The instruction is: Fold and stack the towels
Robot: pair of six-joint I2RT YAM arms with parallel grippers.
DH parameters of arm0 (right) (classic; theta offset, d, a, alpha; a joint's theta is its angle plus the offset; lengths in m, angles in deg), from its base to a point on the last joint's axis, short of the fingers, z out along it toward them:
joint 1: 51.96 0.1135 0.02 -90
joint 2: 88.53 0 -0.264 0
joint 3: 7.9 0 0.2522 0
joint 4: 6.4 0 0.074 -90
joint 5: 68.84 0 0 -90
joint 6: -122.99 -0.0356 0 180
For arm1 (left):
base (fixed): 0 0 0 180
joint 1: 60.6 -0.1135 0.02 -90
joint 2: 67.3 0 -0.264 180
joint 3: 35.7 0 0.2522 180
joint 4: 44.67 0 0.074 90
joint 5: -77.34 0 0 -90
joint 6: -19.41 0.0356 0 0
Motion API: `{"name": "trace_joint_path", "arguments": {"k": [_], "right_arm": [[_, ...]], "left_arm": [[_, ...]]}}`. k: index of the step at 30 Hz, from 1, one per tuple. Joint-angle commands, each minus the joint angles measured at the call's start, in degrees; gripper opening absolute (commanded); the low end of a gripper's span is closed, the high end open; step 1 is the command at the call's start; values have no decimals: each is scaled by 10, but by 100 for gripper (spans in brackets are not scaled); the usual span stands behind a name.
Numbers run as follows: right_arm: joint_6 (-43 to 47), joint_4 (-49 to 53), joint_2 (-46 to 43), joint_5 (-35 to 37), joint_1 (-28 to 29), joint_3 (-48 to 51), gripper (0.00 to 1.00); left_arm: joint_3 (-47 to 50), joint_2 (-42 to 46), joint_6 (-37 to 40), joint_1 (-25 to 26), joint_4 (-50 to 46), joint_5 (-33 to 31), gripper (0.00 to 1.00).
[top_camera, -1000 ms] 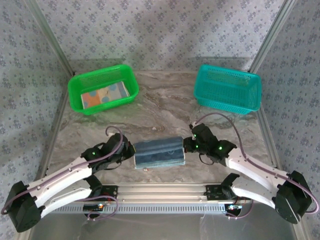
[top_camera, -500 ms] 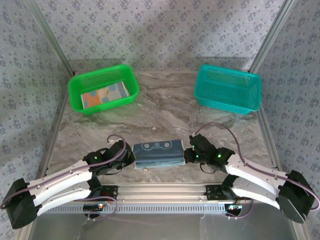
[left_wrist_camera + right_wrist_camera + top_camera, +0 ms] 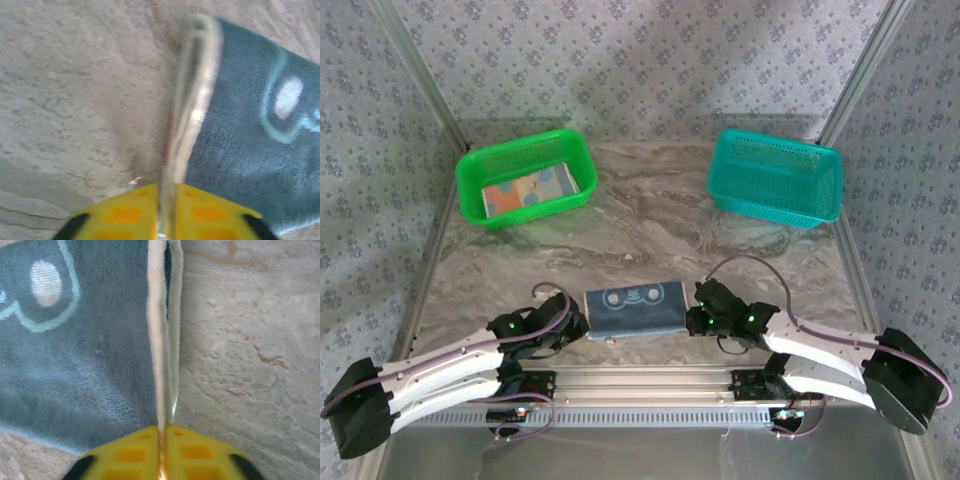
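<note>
Slate-blue plush, folded into a flat oblong with a pale cartoon face printed on top, is seen at the near middle of the counter (image 3: 640, 230). This folded towel (image 3: 635, 308) lies with its long sides running left to right. The counter is a grey stone-veined slab, matt and faintly pitted in the wrist views.

The left claw (image 3: 578, 325) is set low against the towel's left end. In the left wrist view its yellow pads (image 3: 125, 210), moulded with square recesses, are slightly open astride the towel's white stitched hem. The hem's stacked layers are seen running straight into the slit between them. The right claw (image 3: 692, 318) is set against the right end in mirror fashion. In the right wrist view its yellow pads (image 3: 130, 455) are likewise slightly open at the doubled white hem, the nap of the cloth being visible to the left.

A green basket (image 3: 515, 148) of plastic mesh, rectangular with rounded corners, is placed at the far left. A dotted towel (image 3: 525, 190), orange, cream and grey with blue rounds, lies flat on its bottom. A teal basket (image 3: 775, 205) of the same mesh is placed at the far right, well apart from both claws.
</note>
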Motion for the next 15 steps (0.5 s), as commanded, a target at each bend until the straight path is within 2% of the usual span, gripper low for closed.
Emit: {"name": "trace_joint_path", "arguments": {"k": [1,3,4,9,15], "right_arm": [[-4,37,1,32,8,2,33],[4,65,-12,42,12,-12,37],[8,77,-19,48,13,-18,40],[30,122,-45,67,13,-56,45],[65,95,-2,66,10,-91,45]], "left_arm": [[-1,7,-14,5,-42,-19,50],[-16,17,-6,5,-70,-24,62],[-23,22,-3,5,-83,-29,63],[-44,36,20,4,-97,-44,62],[-49,7,42,4,-29,-37,57]]}}
